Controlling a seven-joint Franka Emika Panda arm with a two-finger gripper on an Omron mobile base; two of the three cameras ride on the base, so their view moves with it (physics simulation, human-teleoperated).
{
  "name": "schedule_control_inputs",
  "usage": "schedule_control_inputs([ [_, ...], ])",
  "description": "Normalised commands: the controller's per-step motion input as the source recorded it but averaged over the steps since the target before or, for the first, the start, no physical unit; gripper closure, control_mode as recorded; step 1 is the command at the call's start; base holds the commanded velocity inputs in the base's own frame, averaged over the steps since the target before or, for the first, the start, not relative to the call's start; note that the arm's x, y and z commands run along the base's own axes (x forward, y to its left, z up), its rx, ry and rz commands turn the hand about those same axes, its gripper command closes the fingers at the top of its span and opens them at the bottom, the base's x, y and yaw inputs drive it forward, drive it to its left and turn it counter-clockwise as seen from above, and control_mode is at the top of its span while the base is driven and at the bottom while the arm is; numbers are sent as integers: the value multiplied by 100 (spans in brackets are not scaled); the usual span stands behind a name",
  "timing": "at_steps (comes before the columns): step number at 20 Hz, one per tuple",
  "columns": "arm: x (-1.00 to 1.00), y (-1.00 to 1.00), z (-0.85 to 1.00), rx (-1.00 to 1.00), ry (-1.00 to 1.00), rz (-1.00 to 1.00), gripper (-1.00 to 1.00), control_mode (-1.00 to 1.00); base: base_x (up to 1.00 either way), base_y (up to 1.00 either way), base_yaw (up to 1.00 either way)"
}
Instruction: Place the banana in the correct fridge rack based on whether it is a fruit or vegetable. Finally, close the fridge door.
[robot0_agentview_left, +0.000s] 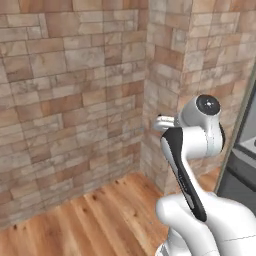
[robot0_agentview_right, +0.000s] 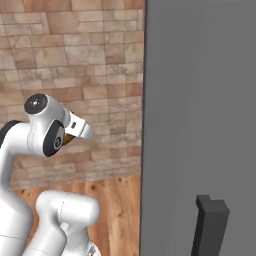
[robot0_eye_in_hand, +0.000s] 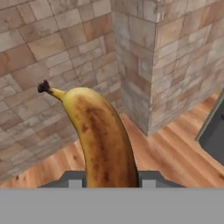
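White robot arm (robot0_agentview_left: 192, 150) rises from base, elbow bent, wrist pointing fwd twd brick wall. Gripper (robot0_eye_in_hand: 109, 177) clamped on banana (robot0_eye_in_hand: 101, 135), fingers either side.

I see a wooden plank floor (robot0_agentview_left: 75, 220) running below me, warm orange-brown boards laid at a slant toward the brick wall (robot0_agentview_left: 70, 100). The wall's foot meets the boards directly, and a brick corner pillar (robot0_eye_in_hand: 175, 57) stands on them too. In the hand view the same planks (robot0_eye_in_hand: 175, 153) stretch past the pillar's base to a dark grey panel edge at the right. Between wall and pillar I make out no loose items on the boards.
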Motion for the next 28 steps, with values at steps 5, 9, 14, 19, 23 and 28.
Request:
schedule_control_inputs([
  [5, 0, 0, 0, 0, 0, 0, 100, 100, 50, 2, -52],
  [9, 0, 0, 0, 0, 0, 0, 100, 100, 46, 0, -51],
  [14, 0, 0, 0, 0, 0, 0, 100, 100, 41, 0, -53],
  [19, 0, 0, 0, 0, 0, 0, 100, 100, 39, 0, -53],
  [23, 0, 0, 0, 0, 0, 0, 100, 100, 48, 20, -45],
  [28, 0, 0, 0, 0, 0, 0, 100, 100, 51, 34, -37],
])
